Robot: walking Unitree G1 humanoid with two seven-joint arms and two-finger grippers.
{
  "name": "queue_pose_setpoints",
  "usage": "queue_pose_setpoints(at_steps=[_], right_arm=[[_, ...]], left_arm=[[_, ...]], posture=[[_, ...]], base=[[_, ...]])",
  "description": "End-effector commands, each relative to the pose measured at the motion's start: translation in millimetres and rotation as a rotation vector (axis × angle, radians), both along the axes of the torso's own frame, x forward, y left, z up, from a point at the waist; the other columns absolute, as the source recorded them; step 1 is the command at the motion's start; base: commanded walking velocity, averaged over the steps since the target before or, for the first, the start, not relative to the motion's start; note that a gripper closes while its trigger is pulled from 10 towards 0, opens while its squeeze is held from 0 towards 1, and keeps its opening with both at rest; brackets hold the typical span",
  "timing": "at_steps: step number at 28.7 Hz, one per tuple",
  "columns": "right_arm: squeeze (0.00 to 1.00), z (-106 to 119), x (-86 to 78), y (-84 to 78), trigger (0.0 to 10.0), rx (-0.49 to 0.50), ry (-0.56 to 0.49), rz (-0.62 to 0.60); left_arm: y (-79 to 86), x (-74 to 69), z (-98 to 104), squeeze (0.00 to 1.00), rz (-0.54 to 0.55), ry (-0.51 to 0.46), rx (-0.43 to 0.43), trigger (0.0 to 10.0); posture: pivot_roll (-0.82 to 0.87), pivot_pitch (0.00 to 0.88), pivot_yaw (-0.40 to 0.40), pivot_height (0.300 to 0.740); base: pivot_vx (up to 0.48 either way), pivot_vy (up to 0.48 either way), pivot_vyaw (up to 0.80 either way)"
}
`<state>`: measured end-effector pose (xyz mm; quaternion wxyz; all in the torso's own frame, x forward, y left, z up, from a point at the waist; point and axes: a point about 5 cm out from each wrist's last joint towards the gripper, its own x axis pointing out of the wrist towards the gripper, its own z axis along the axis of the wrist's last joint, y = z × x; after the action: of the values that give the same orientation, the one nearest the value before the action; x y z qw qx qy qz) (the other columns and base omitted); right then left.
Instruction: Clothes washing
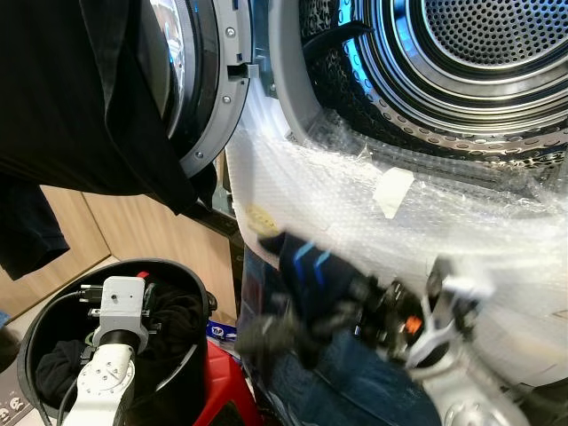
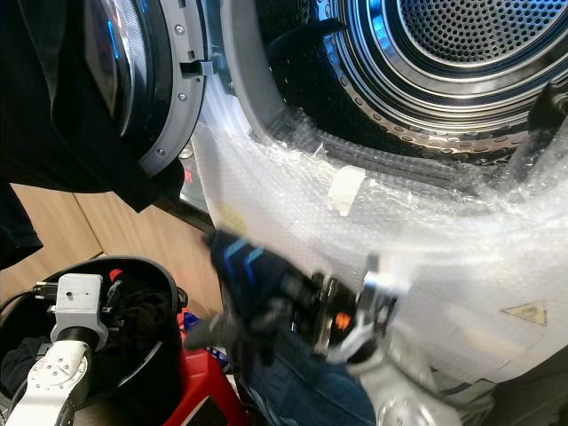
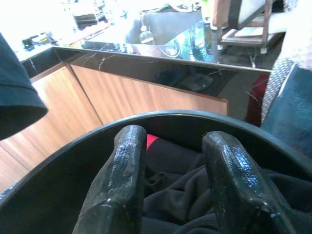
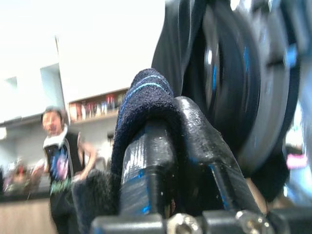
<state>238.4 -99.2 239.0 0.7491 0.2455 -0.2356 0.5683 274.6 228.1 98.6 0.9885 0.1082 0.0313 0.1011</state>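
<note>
- Left eye view: An open washing machine drum (image 1: pixel 479 44) sits at the upper right, its front wrapped in bubble wrap (image 1: pixel 355 195). The round door (image 1: pixel 191 80) swings open to the left, and a black garment (image 1: pixel 80 106) hangs over it. Below the opening, the right gripper (image 1: pixel 306 306) appears blurred and clamps a dark navy sock with light blue stripes (image 1: pixel 306 262), held in front of the machine's front panel, below the drum mouth. Blue plastic wrapping lies beneath that arm. At lower left, the left arm reaches down into a black basket (image 1: pixel 200 297) of dark clothes (image 1: pixel 169 324), which stands on something red (image 1: pixel 226 390).
- Right eye view: The same scene appears, shifted a little. The striped sock (image 2: pixel 244 257) is again blurred, so its exact shape is hard to judge.
- Left wrist view: The left gripper (image 3: pixel 173 185) has its two black fingers (image 3: pixel 119 185) spread apart, holding nothing, just above the dark clothes inside the basket rim (image 3: pixel 63 151). Wooden cabinet fronts (image 3: pixel 122 92) under a dark counter lie beyond.
- Right wrist view: The right gripper's fingers (image 4: pixel 195 151) are pressed together on the navy sock (image 4: pixel 141 97), next to the door. A blurred person (image 4: pixel 61 156) stands in the background.
</note>
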Motion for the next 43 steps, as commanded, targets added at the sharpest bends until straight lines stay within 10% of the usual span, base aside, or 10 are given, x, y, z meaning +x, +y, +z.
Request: queue_pose_setpoints(at_steps=[1,23,27,29,37,38,39,40,43], right_arm=[[0.00,16.0,-0.3,-0.2,0.0,0.041,-0.028,-0.004],[0.00,182.3,102.8,13.4,0.0,0.011,-0.094,-0.339],[0.00,197.2,128.5,11.3,0.0,-0.061,0.010,-0.491],[0.00,213.2,151.9,-16.2,0.0,-0.044,0.154,-0.815],[0.00,216.5,161.8,-45.7,0.0,-0.082,0.228,-1.112],[0.00,205.7,166.7,-38.4,2.6,-0.139,0.247,-1.110],[0.00,202.0,168.4,-35.9,2.6,-0.161,0.251,-1.114],[0.00,194.6,171.2,-33.4,10.0,-0.191,0.261,-1.135],[0.00,173.5,178.4,-25.0,10.0,-0.291,0.278,-1.187]], left_arm=[[-3.4,2.7,-1.0,0.00,-0.016,0.001,-0.003,10.0],[-19.6,8.2,-8.9,0.00,-0.077,0.023,-0.023,10.0],[-21.3,9.0,-9.8,0.00,-0.079,0.025,-0.030,10.0],[-24.7,8.9,-11.2,0.00,-0.093,0.032,-0.031,10.0],[-27.8,8.1,-13.8,0.00,-0.100,0.039,-0.036,10.0],[-28.1,8.5,-12.8,0.00,-0.104,0.036,-0.038,10.0],[-28.1,8.7,-12.6,0.00,-0.105,0.036,-0.038,10.0],[-28.6,8.7,-12.7,0.00,-0.109,0.037,-0.038,10.0],[-30.3,8.6,-13.0,0.00,-0.122,0.042,-0.037,10.0]], posture=[[0.17,0.000,0.027,0.740],[0.15,0.000,0.028,0.740],[0.14,0.000,0.030,0.740],[0.13,0.000,0.032,0.740],[0.13,0.000,0.033,0.740],[0.13,0.000,0.036,0.740],[0.13,0.000,0.036,0.740],[0.13,0.000,0.034,0.740],[0.13,0.000,0.036,0.740]], base=[[0.000,0.000,0.00],[0.000,0.000,0.00],[0.000,0.000,0.00],[0.000,0.000,0.00],[0.000,0.000,0.00],[0.000,0.000,0.00],[0.000,0.000,0.00],[0.000,0.000,0.00],[0.000,0.000,0.00]])
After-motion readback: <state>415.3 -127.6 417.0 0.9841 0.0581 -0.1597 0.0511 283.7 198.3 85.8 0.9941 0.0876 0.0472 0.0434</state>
